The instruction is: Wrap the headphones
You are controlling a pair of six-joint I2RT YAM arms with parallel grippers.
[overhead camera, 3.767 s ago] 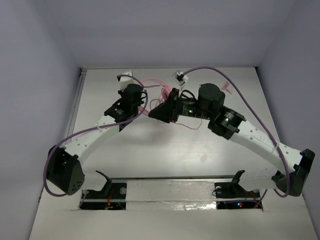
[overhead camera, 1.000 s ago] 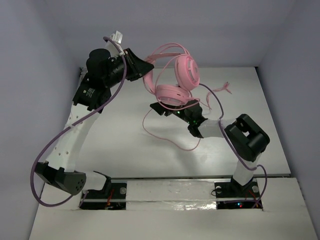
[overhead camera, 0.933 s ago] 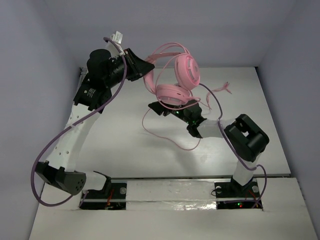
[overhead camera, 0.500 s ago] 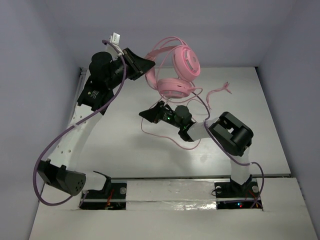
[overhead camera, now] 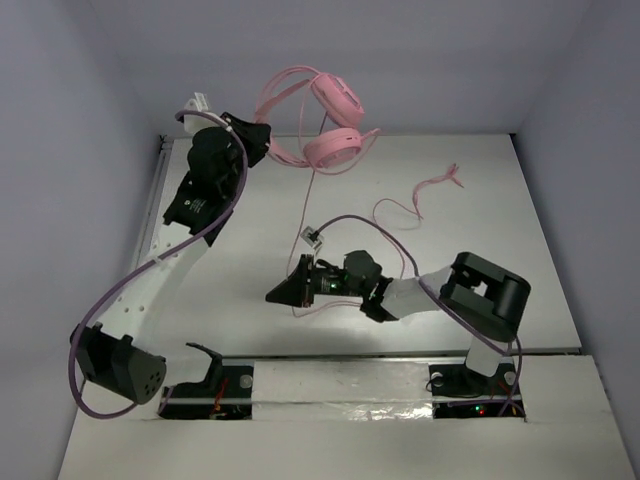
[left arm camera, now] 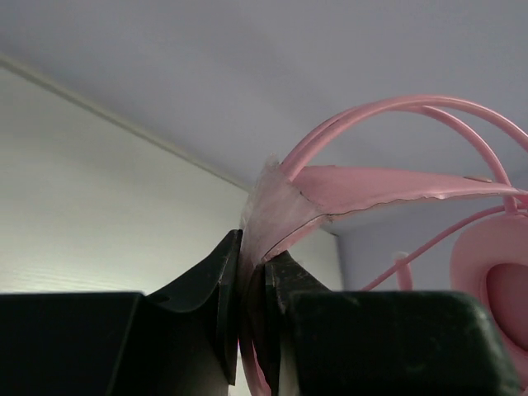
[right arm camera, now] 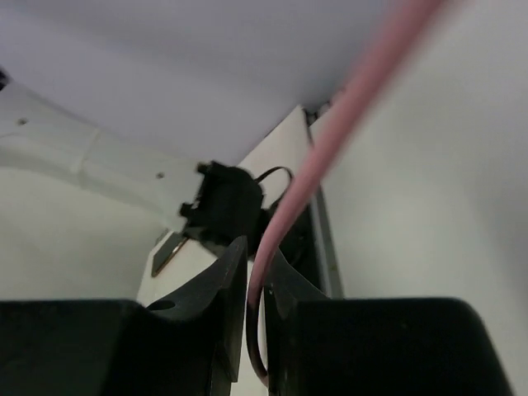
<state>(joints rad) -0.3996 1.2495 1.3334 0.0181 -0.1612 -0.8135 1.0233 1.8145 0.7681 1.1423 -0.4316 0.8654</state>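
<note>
overhead, one pair of pink headphones (overhead camera: 325,120) hangs in the air, clear of the white table (overhead camera: 240,250), just beyond the tips of the left pincer (overhead camera: 262,140). counted: two round cups (overhead camera: 338,97), one above the other; two thin headband hoops (overhead camera: 280,95); one long thin cable (overhead camera: 304,205); two arms, two pincers. the cable drops from the cups down to the right pincer (overhead camera: 275,296), which is held well above the table. a loose stretch of the cable lies curled on the table well apart from that pincer.

the left wrist view adds what the overhead cannot. the left pincer (left arm camera: 252,264) is clenched on the pale strap (left arm camera: 272,198) of the headband, pinched between its two black fingers (left arm camera: 221,289). both hoops arch away above the tips, and only one cup shows, at the frame's right edge. the right wrist view shows the right pincer (right arm camera: 254,260) clamped on the cable (right arm camera: 330,140), which runs up and away from its tips. of the headphones, only that cable shows in this view.
</note>
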